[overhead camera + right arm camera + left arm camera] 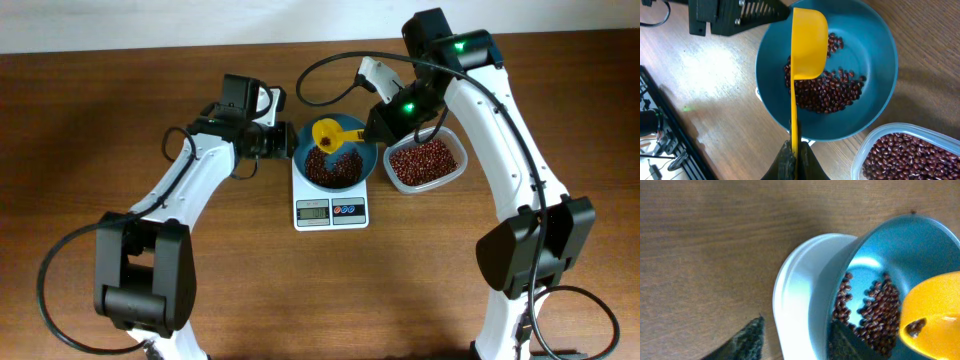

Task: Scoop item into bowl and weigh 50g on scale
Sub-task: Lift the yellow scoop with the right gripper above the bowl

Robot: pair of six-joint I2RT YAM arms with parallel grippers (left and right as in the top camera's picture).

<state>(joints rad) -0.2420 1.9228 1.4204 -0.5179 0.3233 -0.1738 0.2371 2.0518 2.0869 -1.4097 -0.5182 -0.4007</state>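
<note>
The teal bowl (352, 178) stands on the white scale (331, 211) and holds a layer of red-brown beans (827, 92). My right gripper (795, 146) is shut on the handle of a yellow scoop (807, 45), whose cup hangs over the bowl's far left side. A few beans lie in the scoop's cup (932, 315). My left gripper (798, 321) is open and is just outside the bowl's (900, 245) left rim. From above, the left gripper (283, 140) sits at the bowl's left rim.
A clear plastic container (455, 160) full of beans stands right of the scale. The scale's display and buttons (331, 210) face the front edge. Black cables loop behind the bowl (320, 75) and a dark frame runs along the left of the right wrist view (660, 135).
</note>
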